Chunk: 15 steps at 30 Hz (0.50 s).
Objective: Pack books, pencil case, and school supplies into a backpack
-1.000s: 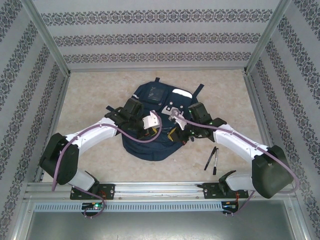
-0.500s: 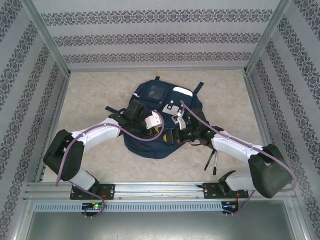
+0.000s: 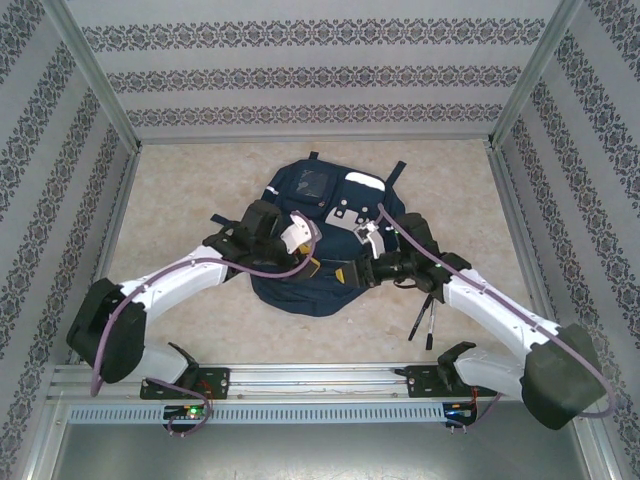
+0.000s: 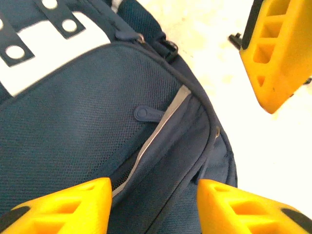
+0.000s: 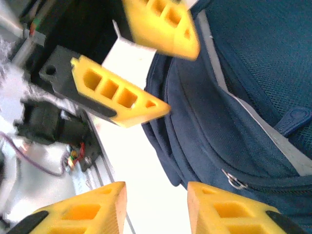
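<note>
Navy backpack (image 3: 300, 190) lies flat so you reach the zip (image 4: 161, 127); L gripper (image 4: 153, 197) & R gripper (image 5: 155, 200) both spread, empty, at its near edge; pens (image 3: 425, 318) beside.

One backpack (image 3: 318, 195). Two black pens (image 3: 431, 325) on the table (image 3: 200, 190), toward its right edge. Two grippers: left gripper (image 4: 153, 195), right gripper (image 5: 156, 195), two yellow fingers (image 4: 63, 204) each.

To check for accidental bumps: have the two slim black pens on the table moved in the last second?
No. The two slim black pens lie at the same spot and angle relative to the metal rail.
</note>
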Available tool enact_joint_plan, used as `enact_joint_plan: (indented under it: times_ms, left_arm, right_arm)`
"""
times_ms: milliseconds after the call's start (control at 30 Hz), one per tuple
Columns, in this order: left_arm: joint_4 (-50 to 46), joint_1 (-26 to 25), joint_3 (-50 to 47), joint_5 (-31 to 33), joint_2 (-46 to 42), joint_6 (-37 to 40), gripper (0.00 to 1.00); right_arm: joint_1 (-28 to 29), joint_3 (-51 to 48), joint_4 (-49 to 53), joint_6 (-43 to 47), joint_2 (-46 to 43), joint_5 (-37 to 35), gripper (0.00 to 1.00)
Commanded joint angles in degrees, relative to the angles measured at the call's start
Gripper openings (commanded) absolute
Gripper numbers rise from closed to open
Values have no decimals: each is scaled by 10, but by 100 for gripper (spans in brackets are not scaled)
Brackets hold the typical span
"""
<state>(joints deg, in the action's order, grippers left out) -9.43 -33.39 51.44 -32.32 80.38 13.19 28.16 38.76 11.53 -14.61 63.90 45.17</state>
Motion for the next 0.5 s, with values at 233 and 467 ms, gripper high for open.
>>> enact_joint_plan:
  times_ms: [233,467]
  left_arm:
    - [-8,-29,-38,-26,-55,-272,57]
    - [25,-68,-64,-6,-46,-302,57]
  right_arm:
    - [-10,60,88,708,7,-127,48]
    - [-9,142,206,843,146,-128,49]
